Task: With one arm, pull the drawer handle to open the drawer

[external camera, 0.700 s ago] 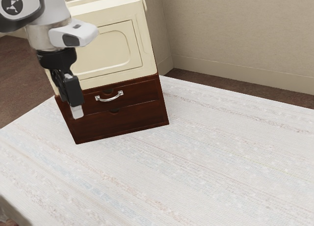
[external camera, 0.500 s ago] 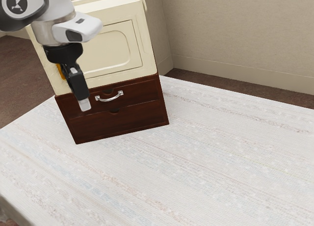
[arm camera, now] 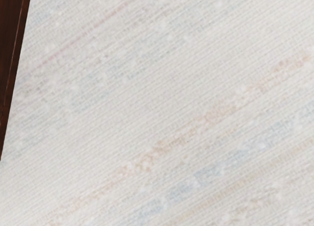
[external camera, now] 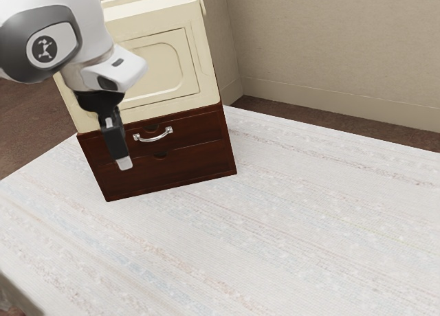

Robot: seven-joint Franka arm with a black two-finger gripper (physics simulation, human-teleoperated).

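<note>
My black gripper [external camera: 124, 163] points down in front of the dark brown cabinet, on the exterior view's left of the silver handle [external camera: 154, 135] and with its tip lower than it. The arched handle is apart from the gripper and fixed to the upper drawer [external camera: 196, 128], whose front lies flush with the cabinet. In the wrist view, a dark strip of the cabinet [arm camera: 9, 49] shows beside the cloth. Whether the gripper is open or shut cannot be made out.
A lower drawer [external camera: 196, 161] sits beneath the upper one, and a cream panelled section [external camera: 199, 89] rises above both. Pale striped cloth [external camera: 275, 220] covers the table around the cabinet's base. A beige wall [external camera: 330, 48] stands behind.
My hand has swung toward the exterior view's right, then dropped lower, and its tilt has changed along the way. The drawers and handle have stayed put.
</note>
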